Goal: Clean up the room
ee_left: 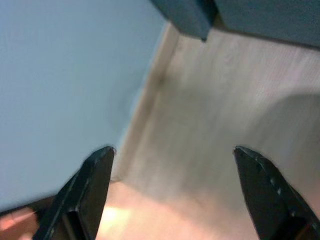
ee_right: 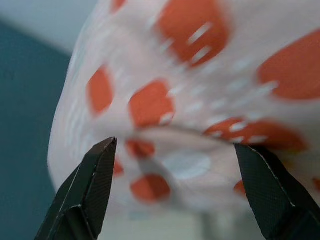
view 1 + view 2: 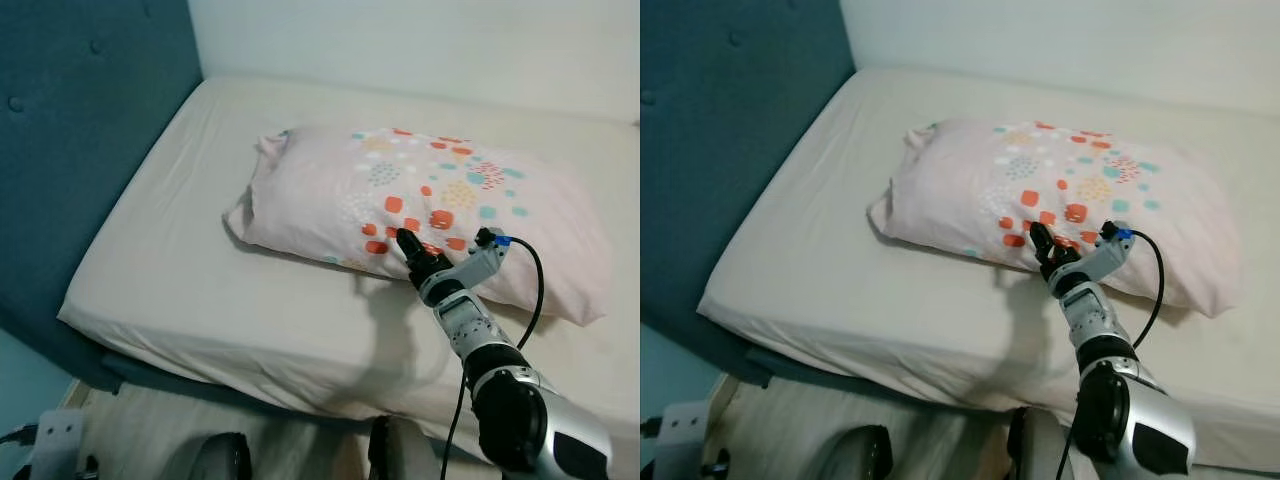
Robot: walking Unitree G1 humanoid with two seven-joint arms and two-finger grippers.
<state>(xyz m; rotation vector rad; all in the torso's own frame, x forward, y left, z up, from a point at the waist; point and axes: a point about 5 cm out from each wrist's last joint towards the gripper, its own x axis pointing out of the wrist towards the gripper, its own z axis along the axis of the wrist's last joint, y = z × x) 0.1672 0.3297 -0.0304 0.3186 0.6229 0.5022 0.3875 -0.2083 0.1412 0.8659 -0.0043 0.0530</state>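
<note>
The spotted pillow [image 3: 430, 215] is lying on the bed [image 3: 200, 290]; the right gripper [image 2: 175, 192] is being held at its near edge, 2 fingers [image 2: 90, 185] spread apart, nothing grasped.

The left gripper [image 1: 172, 200] is being hung over the floor [image 1: 210, 125], fingers released.

You see the pillow [image 2: 200, 100] only blurred in the right wrist view. The right gripper [image 3: 405, 242] hides part of its near edge, and the bed [image 3: 200, 300] is cut off at the right.
</note>
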